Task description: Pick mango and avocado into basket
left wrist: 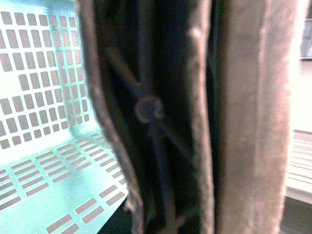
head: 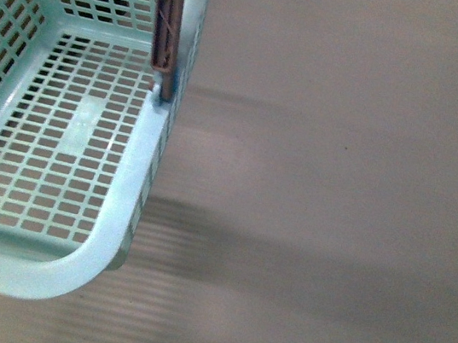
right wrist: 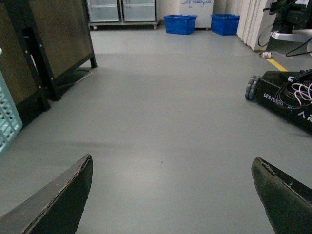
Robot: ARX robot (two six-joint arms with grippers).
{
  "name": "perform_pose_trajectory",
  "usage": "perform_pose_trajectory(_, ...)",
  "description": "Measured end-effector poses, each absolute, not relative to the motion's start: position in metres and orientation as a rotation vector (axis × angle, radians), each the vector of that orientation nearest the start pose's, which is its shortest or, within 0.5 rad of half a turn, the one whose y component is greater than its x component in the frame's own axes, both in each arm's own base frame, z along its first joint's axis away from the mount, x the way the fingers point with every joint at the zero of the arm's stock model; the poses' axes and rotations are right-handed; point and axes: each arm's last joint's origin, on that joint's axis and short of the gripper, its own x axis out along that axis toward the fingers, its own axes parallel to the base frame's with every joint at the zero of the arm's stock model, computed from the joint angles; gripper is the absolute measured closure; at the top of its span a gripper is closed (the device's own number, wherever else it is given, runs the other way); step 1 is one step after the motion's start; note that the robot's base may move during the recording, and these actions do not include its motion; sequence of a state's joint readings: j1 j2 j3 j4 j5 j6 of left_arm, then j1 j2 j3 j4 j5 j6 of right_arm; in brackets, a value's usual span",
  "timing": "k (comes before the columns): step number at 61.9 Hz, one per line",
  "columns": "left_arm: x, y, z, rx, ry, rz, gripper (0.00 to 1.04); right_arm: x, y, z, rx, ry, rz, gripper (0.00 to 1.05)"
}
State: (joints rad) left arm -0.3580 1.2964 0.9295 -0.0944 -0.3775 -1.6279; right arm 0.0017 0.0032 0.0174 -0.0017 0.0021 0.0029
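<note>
Grey floor [head: 337,196] flanks the basket [head: 138,175] at nine o'clock; only a wrist view shows my right pincer [right wrist: 171,160] spread wide, empty; left pincer unclear.

The inside of the basket [head: 128,200] is left open from above, obstructed only by the brown handle [head: 169,16] raised at its right rim, while a wide stretch of floor [head: 337,196] beside it is bounded farther off by a dark cabinet [right wrist: 53,44] and a wheeled black base [right wrist: 287,97].
</note>
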Motion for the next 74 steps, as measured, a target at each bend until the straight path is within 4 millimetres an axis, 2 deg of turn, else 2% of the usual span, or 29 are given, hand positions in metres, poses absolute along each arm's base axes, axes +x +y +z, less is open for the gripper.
perform_pose_trajectory(4,0.257,-0.085,0.295,-1.45,0.288,0.349,0.91,0.097,0.0,0.169,0.003,-0.012,-0.001,0.09)
perform_pose_trajectory(11,0.225,-0.071,0.321,-1.479,0.217,0.348,0.91,0.097,0.0,0.169,0.003,-0.012,-0.001,0.09)
perform_pose_trajectory(17,0.206,-0.063,0.329,-1.45,0.191,0.396,0.91,0.097,0.0,0.169,0.003,-0.012,-0.001,0.09)
perform_pose_trajectory(74,0.206,-0.065,0.328,-1.443,0.21,0.394,0.91,0.097,0.0,0.169,0.003,-0.012,0.0,0.09)
